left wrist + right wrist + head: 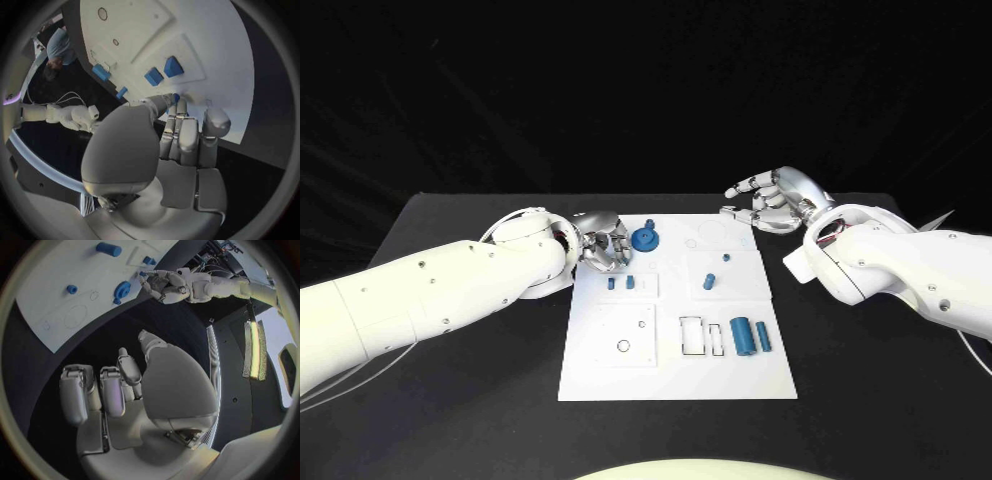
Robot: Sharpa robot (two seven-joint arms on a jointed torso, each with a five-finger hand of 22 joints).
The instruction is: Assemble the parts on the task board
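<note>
Honestly, barely started — most blue parts (744, 337) lie loose on the task board (678, 385) mid-table. Left hand (603, 250) pinches something at the blue gear (646, 238) near its far-left corner; right hand (773, 200) hovers, fingers apart.

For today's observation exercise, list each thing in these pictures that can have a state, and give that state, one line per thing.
left hand: at the task board's left edge, fingers curled beside the blue gear; a grip cannot be told.
right hand: open, raised off the board's far right corner, holding nothing.
blue gear: standing on the task board.
two blue cylinders: lying side by side on the board.
</note>
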